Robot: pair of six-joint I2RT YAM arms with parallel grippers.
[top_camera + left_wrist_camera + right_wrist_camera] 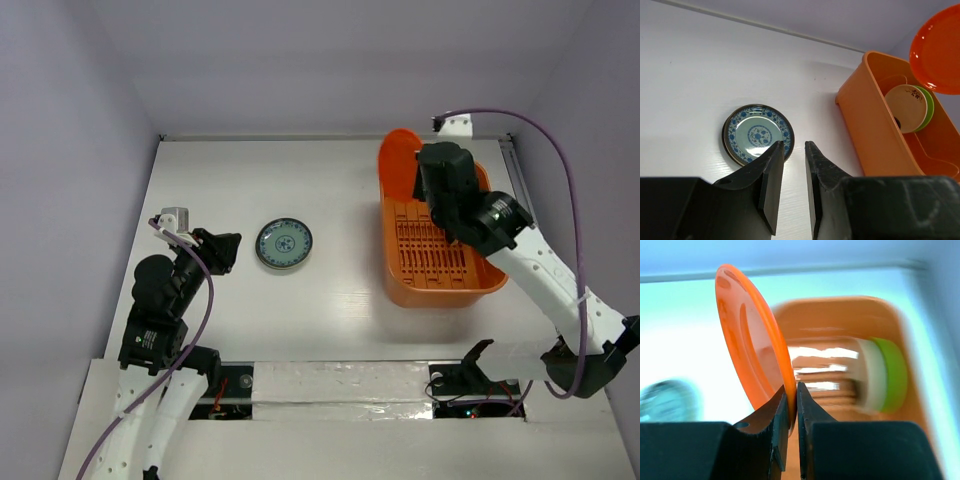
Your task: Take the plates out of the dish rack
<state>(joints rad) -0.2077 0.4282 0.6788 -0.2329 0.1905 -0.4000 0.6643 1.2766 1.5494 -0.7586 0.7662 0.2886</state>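
The orange dish rack [440, 285] stands at the right of the table. My right gripper [792, 392] is shut on the rim of an orange-red plate [752, 345] and holds it on edge above the rack's far left corner; that plate also shows in the top view [398, 165] and the left wrist view [936, 47]. A cream plate [906, 107] and a lime green plate [927, 102] stand upright in the rack. A blue-green patterned plate [284, 244] lies flat on the table. My left gripper [794, 147] is open and empty, just left of that plate [756, 132].
The white table [260, 190] is bounded by grey walls at the back and sides. A rail runs along the table's right edge behind the rack. A purple cable [560, 160] loops above the right arm.
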